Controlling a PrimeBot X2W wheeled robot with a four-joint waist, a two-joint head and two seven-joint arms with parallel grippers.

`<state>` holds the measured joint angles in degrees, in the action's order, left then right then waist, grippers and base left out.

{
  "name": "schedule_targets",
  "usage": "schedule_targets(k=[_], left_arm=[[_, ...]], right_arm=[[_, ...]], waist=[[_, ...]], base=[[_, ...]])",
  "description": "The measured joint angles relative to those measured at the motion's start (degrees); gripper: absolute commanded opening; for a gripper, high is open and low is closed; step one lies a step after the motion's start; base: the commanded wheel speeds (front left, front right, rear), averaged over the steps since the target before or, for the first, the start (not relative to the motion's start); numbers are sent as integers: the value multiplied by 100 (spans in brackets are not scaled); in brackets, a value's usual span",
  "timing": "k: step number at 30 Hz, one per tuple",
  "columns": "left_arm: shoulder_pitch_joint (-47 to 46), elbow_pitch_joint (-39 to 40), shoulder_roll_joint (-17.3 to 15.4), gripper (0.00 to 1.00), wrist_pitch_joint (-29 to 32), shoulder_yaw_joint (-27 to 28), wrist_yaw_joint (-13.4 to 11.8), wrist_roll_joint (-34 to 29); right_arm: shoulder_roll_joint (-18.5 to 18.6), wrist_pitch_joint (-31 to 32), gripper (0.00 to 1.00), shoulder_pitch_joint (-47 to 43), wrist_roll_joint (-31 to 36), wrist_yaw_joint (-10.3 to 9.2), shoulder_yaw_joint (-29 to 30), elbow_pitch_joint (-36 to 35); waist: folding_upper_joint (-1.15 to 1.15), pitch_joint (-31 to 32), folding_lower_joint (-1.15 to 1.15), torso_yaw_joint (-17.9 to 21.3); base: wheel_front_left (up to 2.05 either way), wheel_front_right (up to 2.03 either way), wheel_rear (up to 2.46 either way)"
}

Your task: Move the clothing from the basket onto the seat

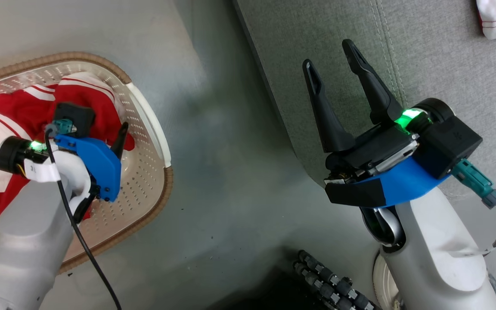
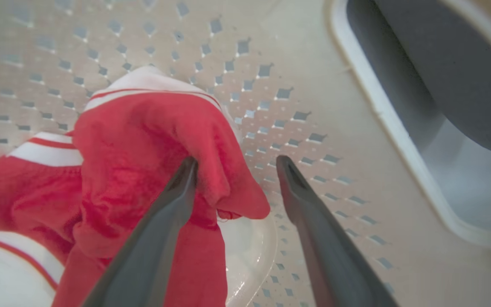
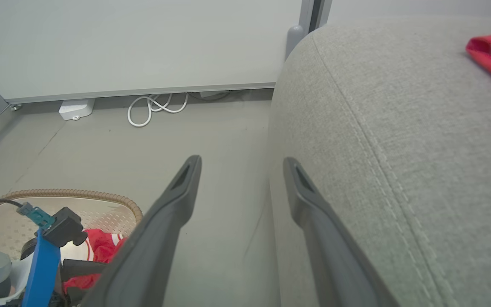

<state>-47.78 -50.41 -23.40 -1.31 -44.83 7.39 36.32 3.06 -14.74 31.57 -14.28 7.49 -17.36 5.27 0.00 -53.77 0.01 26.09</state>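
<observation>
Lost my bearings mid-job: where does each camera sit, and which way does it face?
Left wrist: inside the basket, facing the clothing; open left hand, red fold between its fingers.
Right wrist: beside the seat, facing the wall; open, empty right hand.
Head: above, looking down between basket and seat; both hands, forearms.
Shared: all three show basket and clothing.

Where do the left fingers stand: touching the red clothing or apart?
Touching. The left wrist view shows one finger pressed against the red clothing; the other stands clear over the basket.
</observation>
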Motion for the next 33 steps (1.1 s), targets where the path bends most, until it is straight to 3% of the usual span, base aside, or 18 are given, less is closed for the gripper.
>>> schedule_targets(k=[12, 13, 14, 33], left_arm=[[-462, -890, 353, 100, 20, -60, -96, 13], [-490, -939, 374, 40, 15, -74, -96, -7], [-522, -989, 393, 0, 12, -79, -96, -5], [-670, -1471, 528, 0, -290, -164, -27, 205]], right_arm=[[-8, -21, 100, -252, -8, 0, 4, -204], [-8, -21, 100, -268, -7, 0, 13, -207], [-8, -21, 100, -273, -7, 0, 18, -213], [-10, -23, 100, -128, -159, 0, -163, -68]], waist=[[0, -104, -1, -29], [0, -108, -1, -34], [0, -112, -1, -39], [0, -15, -1, -18]], base=[[0, 0, 0], [0, 0, 0], [0, 0, 0], [0, 0, 0]])
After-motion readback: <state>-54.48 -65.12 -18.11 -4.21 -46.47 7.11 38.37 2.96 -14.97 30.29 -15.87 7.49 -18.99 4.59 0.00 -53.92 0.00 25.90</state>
